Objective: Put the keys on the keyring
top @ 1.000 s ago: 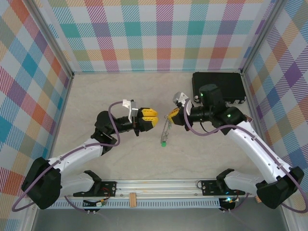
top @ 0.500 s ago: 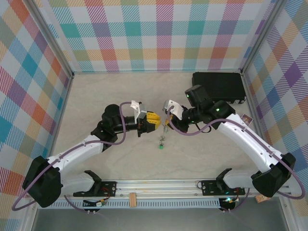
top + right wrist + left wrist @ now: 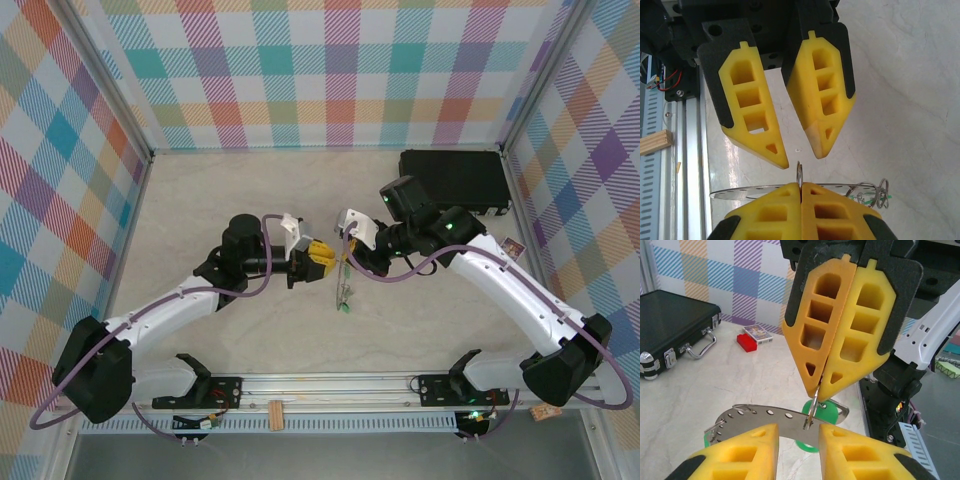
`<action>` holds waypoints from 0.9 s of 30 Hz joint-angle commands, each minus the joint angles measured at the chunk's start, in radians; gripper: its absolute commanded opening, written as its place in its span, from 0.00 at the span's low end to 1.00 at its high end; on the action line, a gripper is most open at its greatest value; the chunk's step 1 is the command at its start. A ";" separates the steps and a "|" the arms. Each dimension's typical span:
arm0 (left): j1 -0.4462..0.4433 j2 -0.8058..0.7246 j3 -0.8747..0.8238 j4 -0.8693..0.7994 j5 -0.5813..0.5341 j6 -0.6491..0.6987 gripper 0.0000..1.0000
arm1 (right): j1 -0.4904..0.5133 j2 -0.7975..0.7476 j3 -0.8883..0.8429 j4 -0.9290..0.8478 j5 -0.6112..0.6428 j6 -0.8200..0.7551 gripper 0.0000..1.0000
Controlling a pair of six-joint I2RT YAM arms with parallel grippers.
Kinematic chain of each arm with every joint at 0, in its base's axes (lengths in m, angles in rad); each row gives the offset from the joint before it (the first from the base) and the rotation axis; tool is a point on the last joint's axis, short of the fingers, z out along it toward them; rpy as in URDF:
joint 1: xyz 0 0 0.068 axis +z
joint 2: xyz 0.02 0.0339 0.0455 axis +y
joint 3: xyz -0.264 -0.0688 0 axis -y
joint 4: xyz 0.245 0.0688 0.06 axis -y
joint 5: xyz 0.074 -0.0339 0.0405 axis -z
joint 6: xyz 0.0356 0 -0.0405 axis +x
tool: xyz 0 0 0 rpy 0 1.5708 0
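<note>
The keyring (image 3: 345,283) is a flat grey metal ring with small holes, hanging over the table's middle. In the left wrist view the keyring (image 3: 765,416) runs across just past my own fingertips. My right gripper (image 3: 352,256) (image 3: 801,186) (image 3: 820,390) is shut on a small wire ring (image 3: 800,172) that meets the grey ring's band (image 3: 740,192). My left gripper (image 3: 320,258) (image 3: 797,432) (image 3: 801,157) faces it tip to tip, open, with nothing gripped between its fingers. A green key tag (image 3: 829,412) (image 3: 342,308) hangs behind the band. Wire loops with keys (image 3: 872,194) cluster at one end.
A black case (image 3: 455,178) (image 3: 670,325) lies at the back right. A red block (image 3: 746,342) and a small card box (image 3: 758,333) sit near it. The metal rail (image 3: 330,385) runs along the near edge, with a wooden block (image 3: 655,141) on it.
Both grippers have closed in on each other over the table's middle: the left moved right, the right moved left with the ring hanging from it.
</note>
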 commanded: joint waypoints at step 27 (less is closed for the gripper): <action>-0.015 -0.001 0.024 0.083 0.071 -0.017 0.20 | 0.035 0.019 0.012 0.008 -0.051 -0.009 0.00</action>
